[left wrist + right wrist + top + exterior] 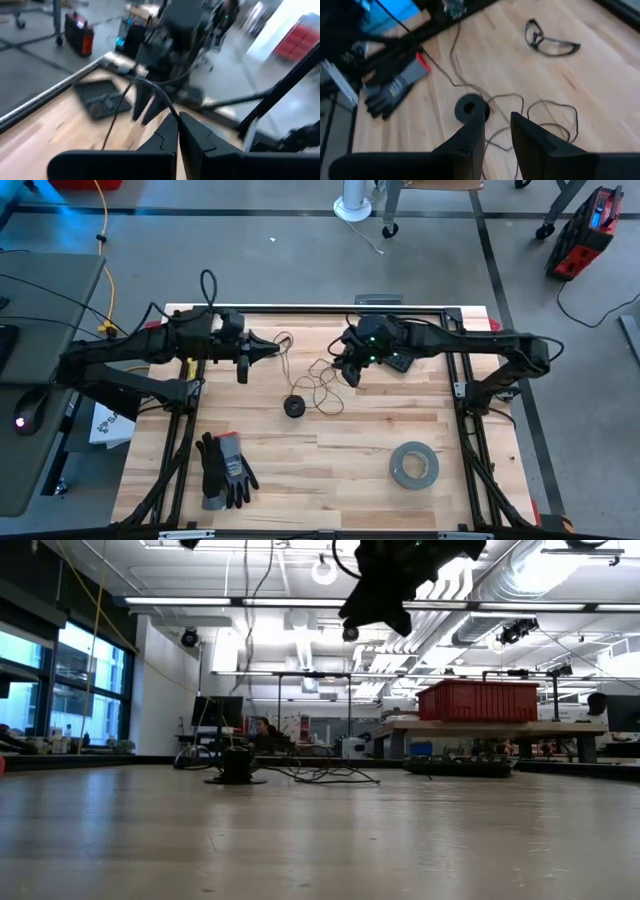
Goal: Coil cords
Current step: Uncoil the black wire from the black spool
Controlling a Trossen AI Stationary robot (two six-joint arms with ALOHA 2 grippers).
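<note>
Two arms up over the far half of the wooden table [330, 470], facing each other. Left gripper [272, 350] has its fingers pressed fully together – the thin dark cord [322, 385] runs right up to the tips in the left wrist view, so it looks pinched there. From that point the cord drops to a loose tangle of loops on the boards between the grippers. Small black spool [293, 406] sits flat on the table just beside the tangle, nearer the front edge. Right gripper [352, 375] hangs above the tangle, fingers partly apart, nothing between them – spool and loops show below it in the right wrist view. Grey tape roll [414, 465] lies front right, dark gloves [224, 470] front left, well apart from the cord.
</note>
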